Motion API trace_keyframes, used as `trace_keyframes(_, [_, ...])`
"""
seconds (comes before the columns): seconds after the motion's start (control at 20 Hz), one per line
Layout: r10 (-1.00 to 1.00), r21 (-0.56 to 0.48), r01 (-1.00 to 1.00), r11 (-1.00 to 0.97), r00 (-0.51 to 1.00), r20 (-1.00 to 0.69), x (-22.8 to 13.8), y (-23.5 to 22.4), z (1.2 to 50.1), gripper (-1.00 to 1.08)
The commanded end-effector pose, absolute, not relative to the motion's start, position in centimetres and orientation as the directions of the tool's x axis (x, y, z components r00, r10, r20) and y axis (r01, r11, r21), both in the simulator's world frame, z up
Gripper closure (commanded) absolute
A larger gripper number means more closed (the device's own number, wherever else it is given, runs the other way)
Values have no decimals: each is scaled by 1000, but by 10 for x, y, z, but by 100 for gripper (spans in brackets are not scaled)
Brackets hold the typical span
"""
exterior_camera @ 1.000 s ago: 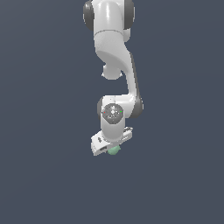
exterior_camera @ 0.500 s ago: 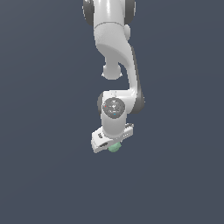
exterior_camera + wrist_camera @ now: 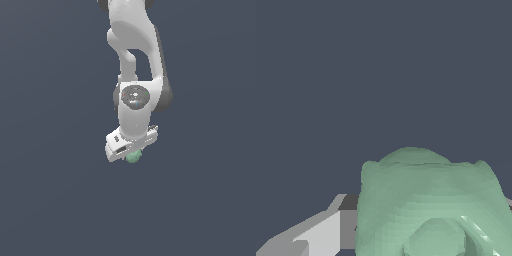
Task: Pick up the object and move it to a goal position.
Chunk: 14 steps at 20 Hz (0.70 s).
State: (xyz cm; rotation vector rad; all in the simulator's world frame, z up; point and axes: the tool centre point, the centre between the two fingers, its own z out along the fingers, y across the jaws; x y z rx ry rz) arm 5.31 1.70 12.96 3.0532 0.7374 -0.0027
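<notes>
The object (image 3: 133, 157) is a small pale mint-green lumpy piece that peeks out just under the white gripper (image 3: 132, 154) in the exterior view. In the wrist view the object (image 3: 426, 200) fills much of the picture, with a round dimple showing. One grey-white finger (image 3: 321, 232) presses against its side; the other finger is mostly hidden behind it. The gripper is shut on the object. The white arm (image 3: 134, 60) comes down from above.
A plain dark grey-blue surface (image 3: 50, 190) lies all around the arm in both views. No other objects show.
The arm and gripper have shifted slightly with the object still held; the wrist sits a little higher than one second ago.
</notes>
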Motion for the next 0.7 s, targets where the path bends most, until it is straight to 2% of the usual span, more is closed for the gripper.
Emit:
trace_keyframes(0.0, [457,1,457,-890,890,-1,45,21,155,108])
trace_keyframes(0.65, [457,1,457,-889,889,-1,2,45,304,108])
